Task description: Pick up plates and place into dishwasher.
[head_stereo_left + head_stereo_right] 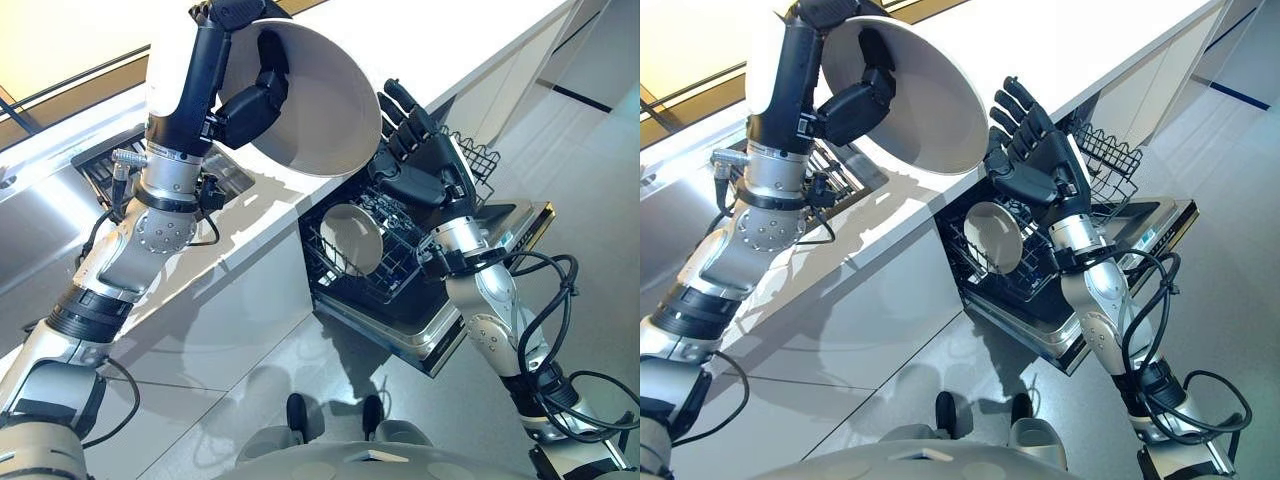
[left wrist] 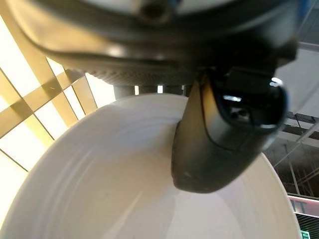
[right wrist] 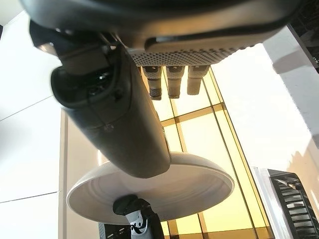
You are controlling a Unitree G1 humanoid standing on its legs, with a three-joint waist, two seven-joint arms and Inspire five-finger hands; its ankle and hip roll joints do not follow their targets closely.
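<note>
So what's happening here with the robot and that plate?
The left hand grips a white plate, thumb across its face, holding it up above the counter. The right hand is open, raised beside the plate over the open dishwasher. Another plate stands in the lower rack.

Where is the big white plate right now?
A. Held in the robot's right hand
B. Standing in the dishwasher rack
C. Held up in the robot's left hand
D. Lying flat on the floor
C. The left robot hand grips the big white plate above the counter, its thumb across the plate's face, while the right robot hand is open beside it and holds nothing.
</note>
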